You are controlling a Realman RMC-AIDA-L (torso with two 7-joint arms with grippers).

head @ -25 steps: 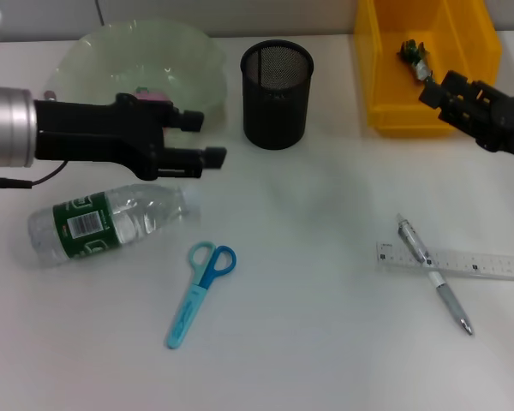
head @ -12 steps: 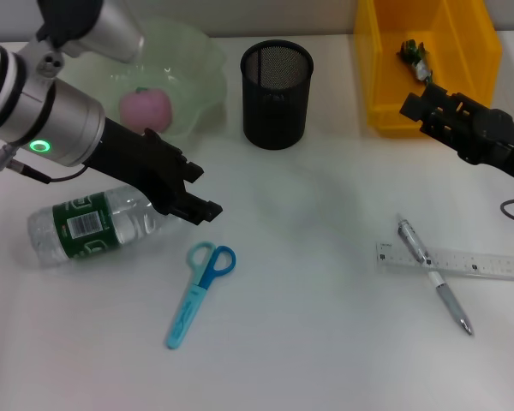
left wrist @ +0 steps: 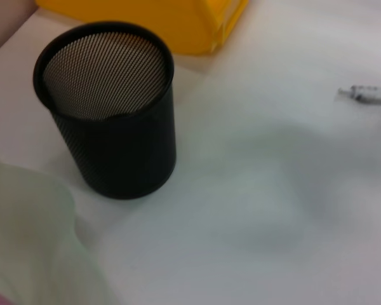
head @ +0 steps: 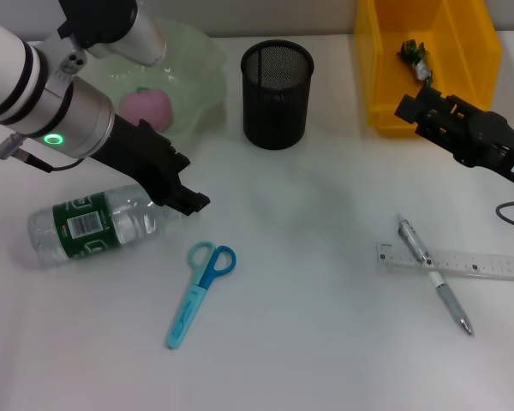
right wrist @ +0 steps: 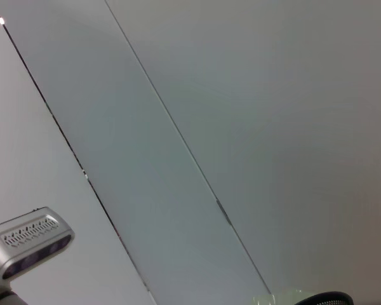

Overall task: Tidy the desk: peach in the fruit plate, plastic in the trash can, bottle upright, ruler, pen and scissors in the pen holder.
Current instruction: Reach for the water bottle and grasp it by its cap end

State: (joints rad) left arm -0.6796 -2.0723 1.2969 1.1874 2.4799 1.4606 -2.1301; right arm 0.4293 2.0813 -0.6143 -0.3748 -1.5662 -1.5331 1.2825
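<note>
Left claw [head: 188, 195] hangs over the lying water bottle [head: 103, 221] — green barcode label; right claw [head: 409, 107] — grip of both unclear — white desk [head: 308, 342].

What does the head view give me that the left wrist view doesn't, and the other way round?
Only the head view shows the left gripper over the lying bottle, the peach, scissors, ruler, the plastic in the bin, and the right gripper. Only the left wrist view shows the pen holder up close. Both show the holder, yellow bin, fruit plate and pen.
</note>
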